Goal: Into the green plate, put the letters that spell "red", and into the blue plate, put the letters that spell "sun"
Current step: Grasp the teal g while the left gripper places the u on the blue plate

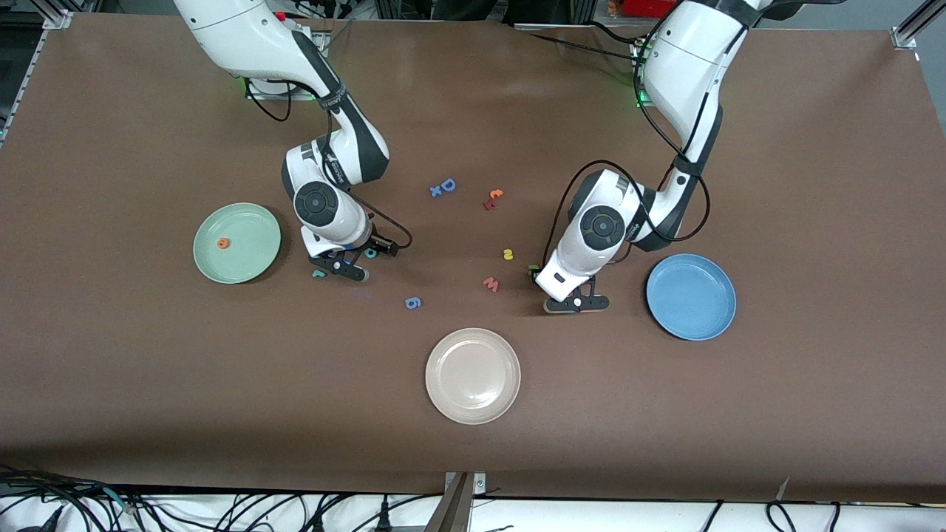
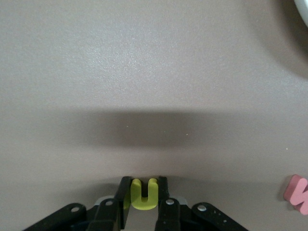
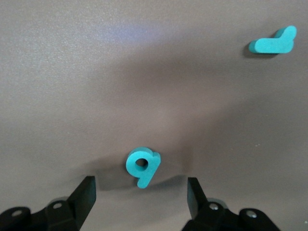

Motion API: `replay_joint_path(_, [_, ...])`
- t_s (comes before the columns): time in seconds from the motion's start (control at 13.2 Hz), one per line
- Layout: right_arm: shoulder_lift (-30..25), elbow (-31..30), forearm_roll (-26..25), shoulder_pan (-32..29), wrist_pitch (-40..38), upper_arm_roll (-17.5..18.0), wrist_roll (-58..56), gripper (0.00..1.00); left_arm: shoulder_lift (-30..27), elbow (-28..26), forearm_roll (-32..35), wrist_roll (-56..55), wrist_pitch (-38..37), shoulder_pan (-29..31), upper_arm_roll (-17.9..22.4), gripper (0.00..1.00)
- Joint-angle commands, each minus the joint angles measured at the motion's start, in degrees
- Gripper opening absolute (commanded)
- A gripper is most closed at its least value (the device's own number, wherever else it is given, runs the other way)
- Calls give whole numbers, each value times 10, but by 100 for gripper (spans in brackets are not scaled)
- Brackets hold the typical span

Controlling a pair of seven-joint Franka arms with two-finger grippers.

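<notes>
A: Letters first: where do they lie?

B: The orange "e" (image 1: 222,242) sits in the green plate (image 1: 255,255), toward the right arm's end of the worktop (image 1: 148,384). The teal "d" (image 3: 142,166) lies flat on the worktop between the right gripper's (image 3: 139,195) fingers (image 3: 85,192), which are spread wide and touch nothing. The small teal "r" (image 3: 274,43) lies near it, just beside the gripper in the front view.

A: And the left gripper?

B: The left gripper (image 2: 144,197) is low over the worktop, between the pinkish "w" (image 1: 491,284) and the blue plate (image 1: 691,297). Its fingers (image 2: 163,192) are clamped on the yellow-green u-shape (image 2: 143,195), one on each side of it.

A: The other "sun" pieces?

B: A yellow "s" lies farther from the front camera than the "w". An olive-green bit (image 1: 533,269) shows at the edge of the left arm's wrist; I cannot make out its shape. The blue plate holds nothing.

A: Anything else around?

B: A blue capital "D" (image 1: 448,185), an orange and red pair (image 1: 493,198) beside it, a blue "g" (image 1: 413,302), and a beige-white plate (image 1: 473,375) nearest the front camera.
</notes>
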Motion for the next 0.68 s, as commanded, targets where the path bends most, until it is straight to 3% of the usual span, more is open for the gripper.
replay_joint_path(0.0, [-4, -6, 5, -2, 8, -1, -12, 81, -55, -11, 13, 61, -79, 44, -1, 16])
replay_joint_path(0.23, [-4, -6, 3, -2, 12, -1, -17, 76, -97, -12, 12, 127, -179, 85, 0, 17])
replay_joint_path(0.61, [-9, -15, 3, -2, 19, -6, -56, 76, -140, -50, 16, 271, -213, 176, 1, 18])
